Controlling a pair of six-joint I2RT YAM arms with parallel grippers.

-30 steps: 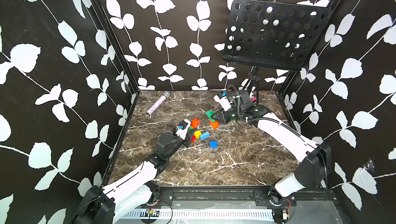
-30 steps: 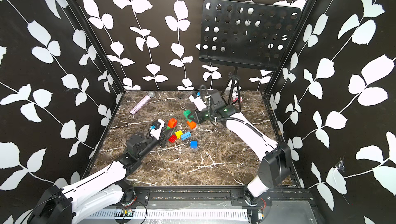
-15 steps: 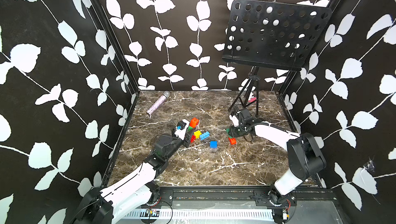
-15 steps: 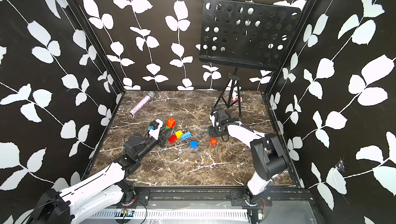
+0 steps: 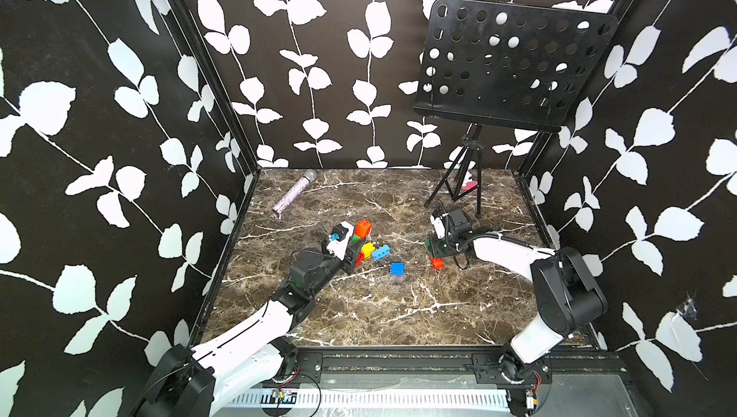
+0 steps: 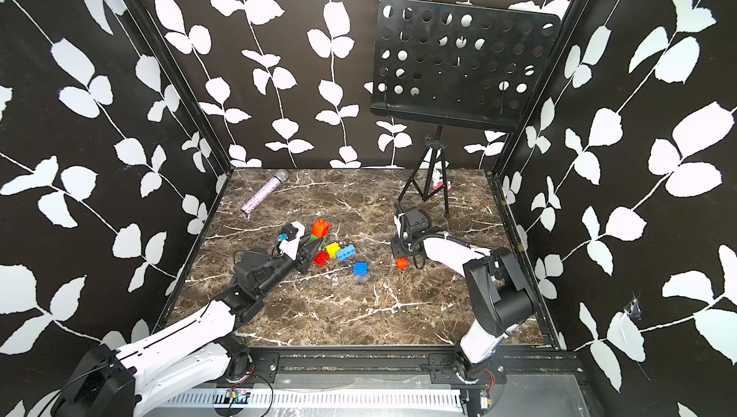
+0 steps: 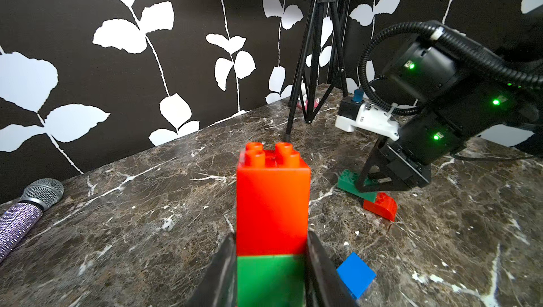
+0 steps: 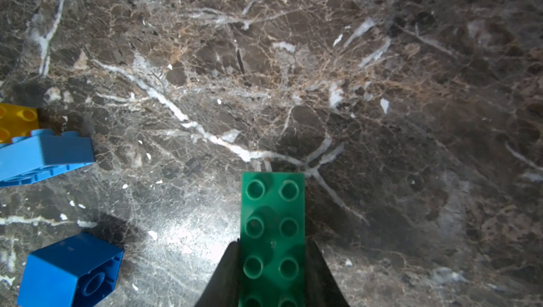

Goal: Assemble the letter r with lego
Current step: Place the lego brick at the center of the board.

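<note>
Lego [image 6: 332,250] in three lots about the middle of the marble counter [image 5: 359,315].

Clamped in the left gripper [image 7: 271,236]: a two-brick stack [image 7: 271,232], orange brick [image 5: 363,228] over small green brick [image 7: 270,279], studs pointing away from the wrist toward the far edge. Likely kept so as the stem of the r, open studs offered for the next piece. Whether clear of the counter, not plain.

Pinched in the right gripper [image 5: 435,250], jaws narrow against its long sides: the long green brick [image 8: 271,226], studs up, low on the counter toward the right edge. Perhaps meant as the letter's arm or base. At its end under the gripper a red brick [image 5: 437,263], touching or just beside, hard to tell.

Loose between the two grippers: yellow brick [image 5: 367,249], light blue brick [image 5: 381,252] and blue brick [image 5: 397,268], in the way of any straight meeting low over the counter. Tight against the left gripper, a second red brick [image 6: 321,258].

Well apart: microphone [image 5: 293,195] by the far left corner. Music stand [image 5: 514,64] at the far right corner, tripod legs [image 5: 458,179] close behind the right gripper, little room to back off that way.
</note>
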